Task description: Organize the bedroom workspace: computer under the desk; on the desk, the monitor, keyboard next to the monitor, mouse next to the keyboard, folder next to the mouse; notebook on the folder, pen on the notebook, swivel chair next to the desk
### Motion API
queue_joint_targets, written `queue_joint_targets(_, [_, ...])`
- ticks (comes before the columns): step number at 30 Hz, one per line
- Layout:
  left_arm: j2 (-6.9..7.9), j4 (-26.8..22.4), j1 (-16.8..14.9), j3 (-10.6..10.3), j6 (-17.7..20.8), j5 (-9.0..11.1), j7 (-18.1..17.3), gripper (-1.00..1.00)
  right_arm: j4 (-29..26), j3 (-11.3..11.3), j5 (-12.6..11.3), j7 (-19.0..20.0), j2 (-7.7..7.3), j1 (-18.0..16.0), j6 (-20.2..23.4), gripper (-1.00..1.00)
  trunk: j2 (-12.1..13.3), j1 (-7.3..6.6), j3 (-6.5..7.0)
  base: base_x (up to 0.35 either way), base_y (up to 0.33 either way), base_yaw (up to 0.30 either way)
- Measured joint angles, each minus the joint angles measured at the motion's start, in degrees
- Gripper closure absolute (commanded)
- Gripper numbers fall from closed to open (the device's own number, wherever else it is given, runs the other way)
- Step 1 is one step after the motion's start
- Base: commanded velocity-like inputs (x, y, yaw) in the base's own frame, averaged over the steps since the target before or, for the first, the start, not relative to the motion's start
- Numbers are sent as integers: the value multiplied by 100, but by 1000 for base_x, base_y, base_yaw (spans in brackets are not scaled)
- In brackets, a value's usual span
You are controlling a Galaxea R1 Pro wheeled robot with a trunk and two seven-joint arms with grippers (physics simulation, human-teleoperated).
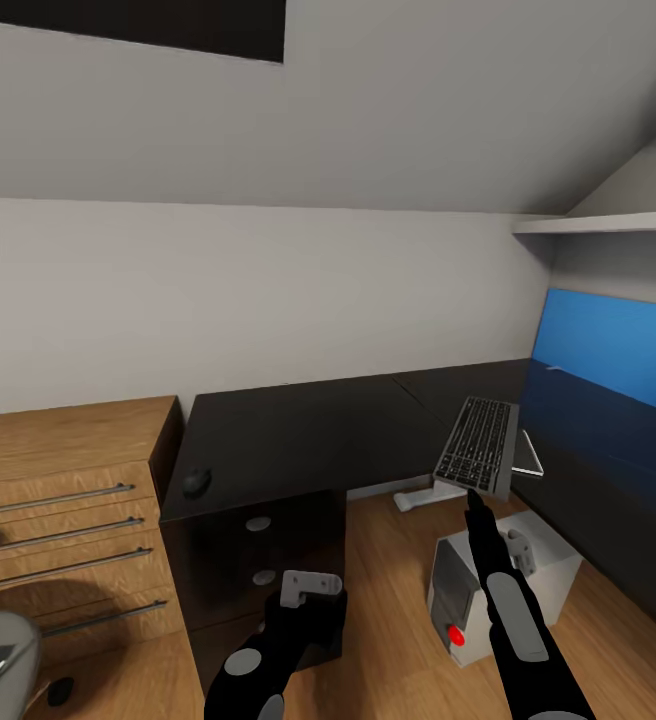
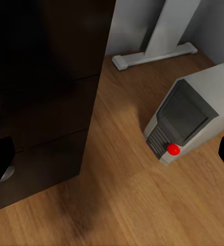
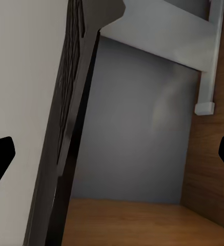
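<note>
- The desk (image 1: pixel 308 430) is the landmark: long, black, set against the wall.
- The keyboard (image 1: pixel 478 443) lies on the desk, its near end jutting over the front edge at the tip of the right gripper (image 1: pixel 476 500); the fingers are open and do not pinch it.
- The mouse (image 1: pixel 197 481) lies on the desk's left end.
- The computer (image 1: pixel 498 590) stands on the floor under the desk.
- The left gripper (image 1: pixel 308 588) hangs before the desk's drawers (image 1: pixel 253 570), fingers spread wide, holding nothing.

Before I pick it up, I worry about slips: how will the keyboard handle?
The keyboard looks stiff: resting on the desk with one end overhanging, it shows no sag. It seems thin and smooth-edged, so it may pivot or slide in a narrow pinch.
</note>
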Motion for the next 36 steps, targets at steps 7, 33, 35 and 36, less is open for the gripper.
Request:
queue_joint_targets(7, [1, 1, 0, 0, -2, 0, 0, -100, -1, 3, 0, 0, 0, 0, -3, -100, 0, -2, 0, 92, 0, 0])
queue_joint_targets(33, [10, 30, 0, -289, -3, 0, 4, -100, -21, 3, 19, 0, -3, 0, -13, -100, 0, 0, 0, 88, 0, 0])
queue_joint_targets(35, [10, 43, 0, -290, -3, 0, 5, -100, -24, 2, 23, 0, -4, 0, -16, -100, 0, 0, 0, 15, 0, 0])
queue_joint_targets(36, [10, 45, 0, -290, -3, 0, 6, -100, -24, 1, 23, 0, -5, 0, -17, -100, 0, 0, 0, 11, 0, 0])
